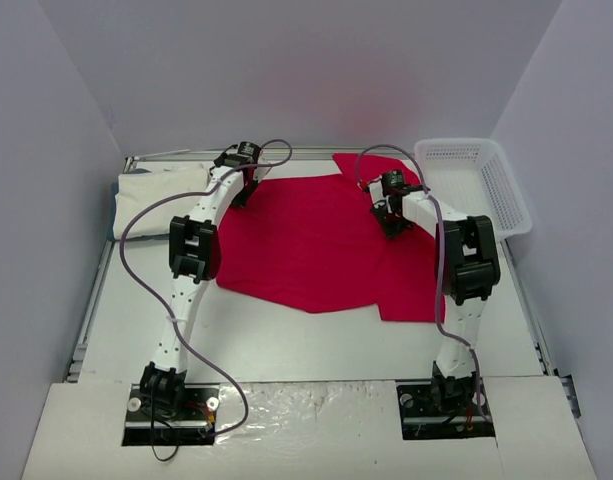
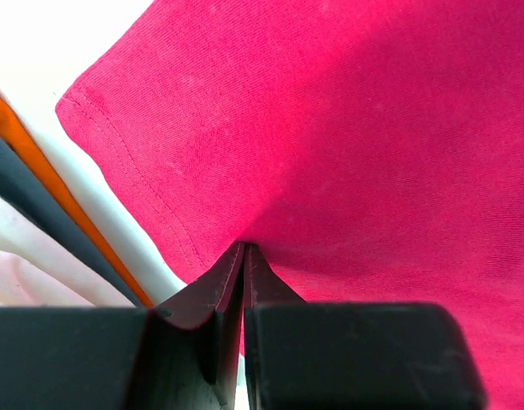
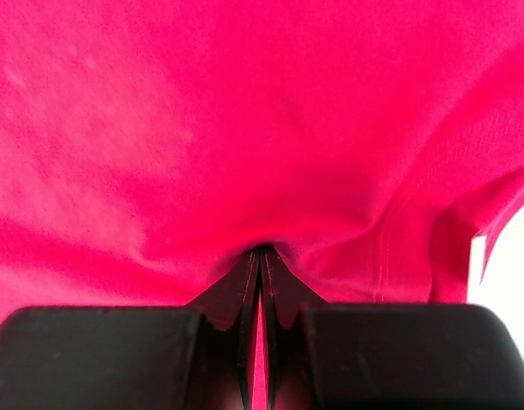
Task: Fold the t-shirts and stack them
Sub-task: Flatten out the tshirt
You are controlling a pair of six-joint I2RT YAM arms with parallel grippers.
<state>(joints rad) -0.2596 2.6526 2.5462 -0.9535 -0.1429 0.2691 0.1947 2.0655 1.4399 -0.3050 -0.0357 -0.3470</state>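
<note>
A bright red t-shirt [image 1: 316,245] lies spread over the middle of the table, one sleeve reaching toward the back right. My left gripper [image 1: 244,193] is at its far left edge. In the left wrist view that gripper [image 2: 244,249] is shut on the red cloth [image 2: 330,128] just inside a stitched hem. My right gripper [image 1: 393,222] sits on the shirt's far right part. In the right wrist view this gripper [image 3: 263,251] pinches a bunched fold of red fabric [image 3: 202,128], with cloth showing between the jaws. A cream folded t-shirt [image 1: 161,195] rests at the far left.
A white plastic mesh basket [image 1: 476,180] stands at the back right corner, next to the red sleeve. Grey walls close in the table on three sides. The arm bases [image 1: 171,395] are bolted at the near edge.
</note>
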